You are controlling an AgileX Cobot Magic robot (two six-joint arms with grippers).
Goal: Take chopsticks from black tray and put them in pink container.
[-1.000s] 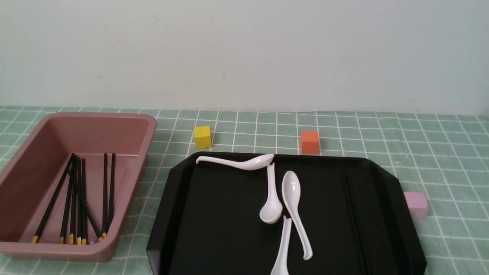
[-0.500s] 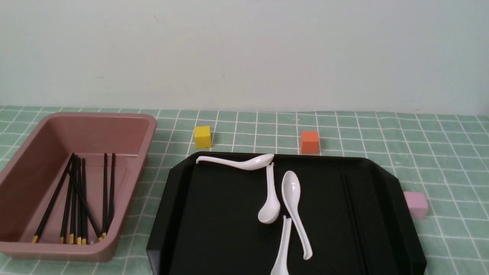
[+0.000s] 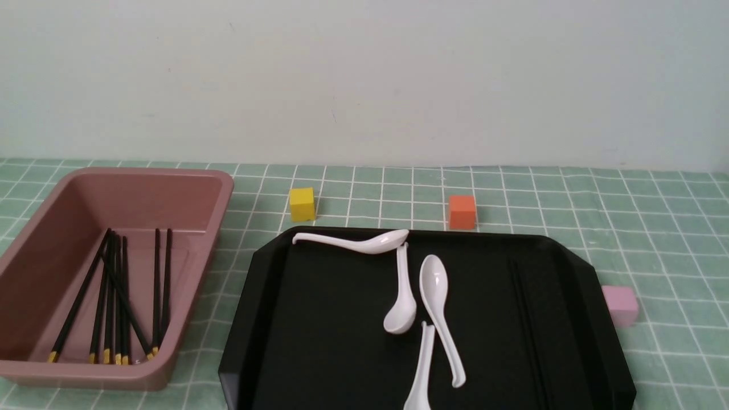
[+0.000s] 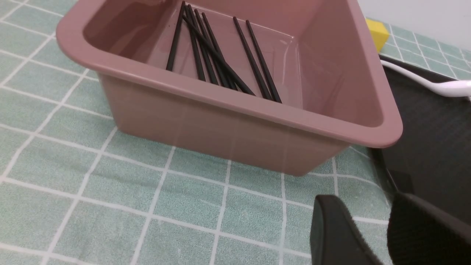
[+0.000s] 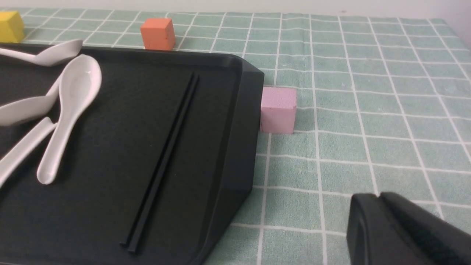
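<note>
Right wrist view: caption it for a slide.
Two chopsticks left on the black tray beside white spoons.

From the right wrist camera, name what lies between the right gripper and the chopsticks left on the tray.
Only bare green cloth and the black tray rim separate the right gripper from the chopsticks, in the right wrist view.

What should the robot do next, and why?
Probably move the right gripper over the black tray toward the last pair of chopsticks lying there. The pair lies on that gripper's side, the rest are already in the pink container, and neither gripper holds anything.
</note>
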